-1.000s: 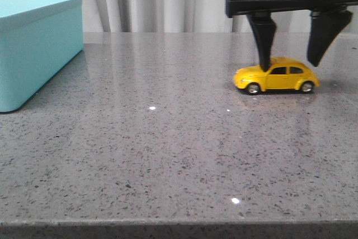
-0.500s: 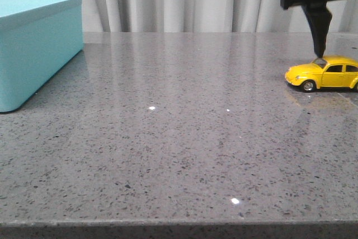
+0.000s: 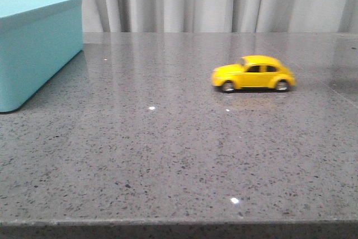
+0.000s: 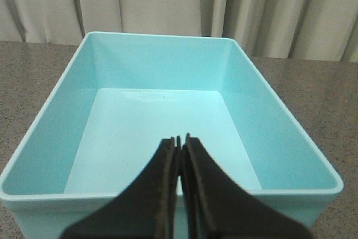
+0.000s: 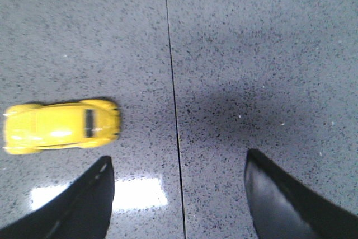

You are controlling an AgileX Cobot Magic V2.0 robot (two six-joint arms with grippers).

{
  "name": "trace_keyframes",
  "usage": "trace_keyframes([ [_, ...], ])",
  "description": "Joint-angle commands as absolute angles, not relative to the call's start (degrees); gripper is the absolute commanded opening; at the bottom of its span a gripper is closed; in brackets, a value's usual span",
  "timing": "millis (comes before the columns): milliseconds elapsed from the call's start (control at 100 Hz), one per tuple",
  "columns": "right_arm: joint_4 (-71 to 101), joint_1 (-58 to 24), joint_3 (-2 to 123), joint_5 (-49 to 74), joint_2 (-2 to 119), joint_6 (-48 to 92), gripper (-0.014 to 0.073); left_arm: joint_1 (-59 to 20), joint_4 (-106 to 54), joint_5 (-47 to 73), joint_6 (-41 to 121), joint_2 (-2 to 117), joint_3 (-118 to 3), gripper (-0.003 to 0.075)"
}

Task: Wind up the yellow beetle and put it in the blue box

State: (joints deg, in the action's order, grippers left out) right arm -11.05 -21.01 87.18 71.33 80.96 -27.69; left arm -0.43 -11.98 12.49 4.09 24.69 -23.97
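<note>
Your beetle (image 3: 253,73) is sitting free on the table (image 3: 179,155), right of centre and toward the far side, side-on to the front camera with its nose pointing left, wheels down, nothing touching it. The box (image 3: 34,48) is well apart from it at the far left edge, open-topped and bare inside from what the left wrist view shows. Your right gripper (image 5: 179,194) is raised off to the right of the car with jaws spread wide, and the beetle is off toward one finger, not between them, so you'll have to recentre. Left gripper (image 4: 180,155) hangs over the box with its jaws pressed together, holding nothing. My guess on handling: the car is small, light, hard and glossy, so it'll be slippery, and on free wheels it'll roll away if you nudge it lengthwise. I'd pinch it across the doors, mid-body, low enough to clear the curved roof. A blurry outline suggests it may be rolling, so watch that.
</note>
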Motion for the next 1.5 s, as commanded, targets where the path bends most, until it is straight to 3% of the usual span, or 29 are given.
trace_keyframes([
  [0,-12.16,-21.33,88.39,72.1,77.56,-27.05,0.0498,-0.45,-12.54,8.23,3.63,25.24,-26.17,-0.0019],
  [400,-12.21,-22.6,87.48,65.95,71.37,-26.46,0.0498,-0.45,-12.54,10.41,3.63,27.74,-27.39,-0.0019],
  [870,-12.21,-27.63,73.81,50.89,58.56,-26.46,0.0498,-4.33,-12.59,25.1,10.99,40.91,-42.08,-0.0008],
  [1010,-12.15,-27.63,69.88,48.29,54.58,-26.46,0.0498,-8.6,-12.59,28.01,16.47,46.8,-47.63,0.0135],
  [1160,-11.79,-27.63,68.27,48.35,51.89,-26.46,0.0498,-13.55,-12.59,29.68,24.08,53.46,-54.0,0.0503],
  [1210,-11.5,-27.63,68.27,48.29,51.64,-26.46,0.0498,-15.13,-12.59,30.15,26.78,55.88,-56.02,0.0568],
  [1490,-9.45,-27.63,68.27,48.25,50.48,-26.46,0.0498,-19.97,-12.59,42.54,40.97,69.52,-70.72,0.0587],
])
